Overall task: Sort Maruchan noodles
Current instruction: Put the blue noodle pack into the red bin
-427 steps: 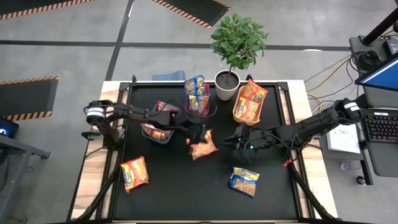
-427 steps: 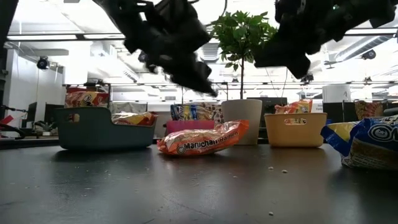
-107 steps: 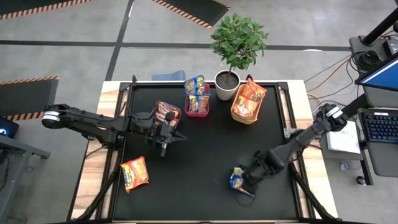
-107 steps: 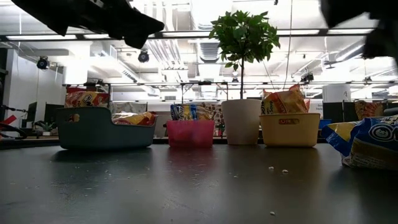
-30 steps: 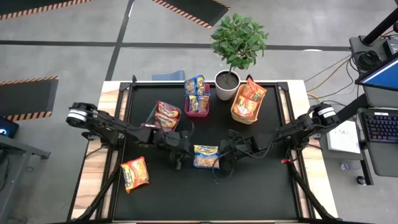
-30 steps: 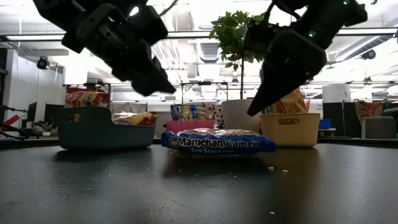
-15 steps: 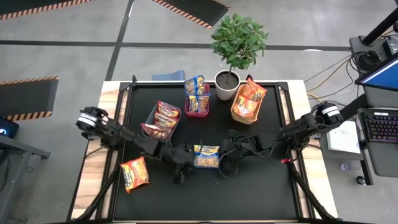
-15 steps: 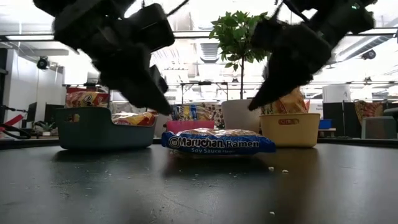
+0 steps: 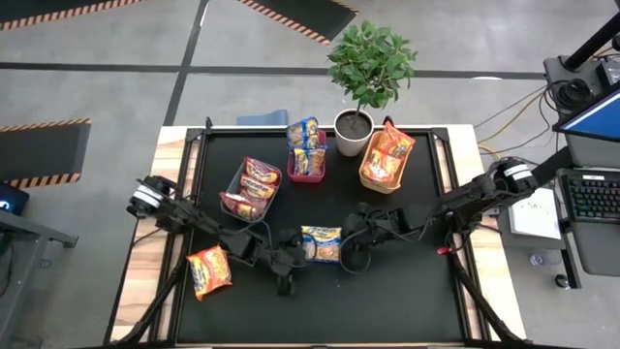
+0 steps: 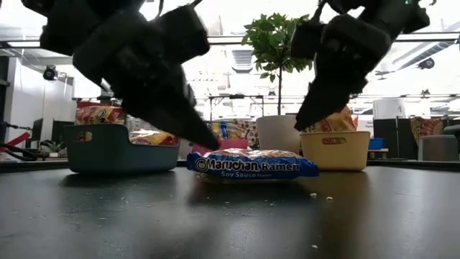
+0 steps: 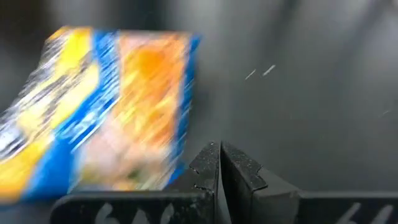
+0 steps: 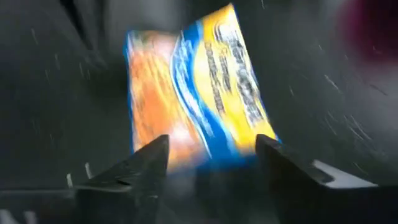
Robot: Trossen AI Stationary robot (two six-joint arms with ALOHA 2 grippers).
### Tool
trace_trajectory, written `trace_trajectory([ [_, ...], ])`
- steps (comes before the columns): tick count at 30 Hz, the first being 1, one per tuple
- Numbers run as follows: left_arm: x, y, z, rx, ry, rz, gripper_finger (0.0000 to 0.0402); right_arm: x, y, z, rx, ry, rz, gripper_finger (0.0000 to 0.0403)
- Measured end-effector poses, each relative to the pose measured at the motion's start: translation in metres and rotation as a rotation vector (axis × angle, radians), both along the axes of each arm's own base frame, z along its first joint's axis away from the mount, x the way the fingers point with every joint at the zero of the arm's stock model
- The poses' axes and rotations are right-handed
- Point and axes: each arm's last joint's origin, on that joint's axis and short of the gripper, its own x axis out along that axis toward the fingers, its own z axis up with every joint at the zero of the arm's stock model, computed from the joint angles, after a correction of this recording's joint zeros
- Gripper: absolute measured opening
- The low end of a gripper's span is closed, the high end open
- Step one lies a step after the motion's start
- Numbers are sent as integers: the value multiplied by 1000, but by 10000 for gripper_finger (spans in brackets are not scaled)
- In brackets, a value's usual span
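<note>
A blue-yellow Maruchan packet (image 9: 322, 244) lies flat on the black mat in the table's middle; it also shows in the low view as the packet (image 10: 251, 164). My left gripper (image 9: 295, 258) is low at its left near corner, fingers shut (image 11: 219, 152), their tips just beside the packet's edge (image 11: 186, 106). My right gripper (image 9: 346, 254) hovers at the packet's right end, open (image 12: 211, 149), with the packet (image 12: 199, 99) ahead of its fingers. A second, orange-yellow packet (image 9: 208, 269) lies flat near the table's left near corner. My left gripper has its shut fingertips (image 11: 211, 158) slanting down right beside the blue-yellow packet's edge (image 11: 189, 124). I cannot tell whether they touch it. The packet lies flat on the mat.
At the far side stand a teal bin (image 9: 232, 189) with red-maroon packets, a pink bin (image 9: 320, 174) with blue-yellow packets, a white plant pot (image 9: 354, 131) and an orange bin (image 9: 370, 179) with orange packets. Bare mat lies toward the near right.
My left gripper has moved toward the near edge and down, bringing its shut tips to the blue-yellow packet's left near corner. The packet has stayed where it was.
</note>
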Motion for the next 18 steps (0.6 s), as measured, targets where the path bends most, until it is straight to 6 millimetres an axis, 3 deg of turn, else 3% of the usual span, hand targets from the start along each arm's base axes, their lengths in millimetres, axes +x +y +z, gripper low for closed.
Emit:
trace_trajectory([
  [9,1,4,-4,69,3,5,0,17,-11,-18,61,-91,-138,304],
  [18,-4,11,1,118,-33,-9,0,16,-18,-15,66,-121,-146,316],
])
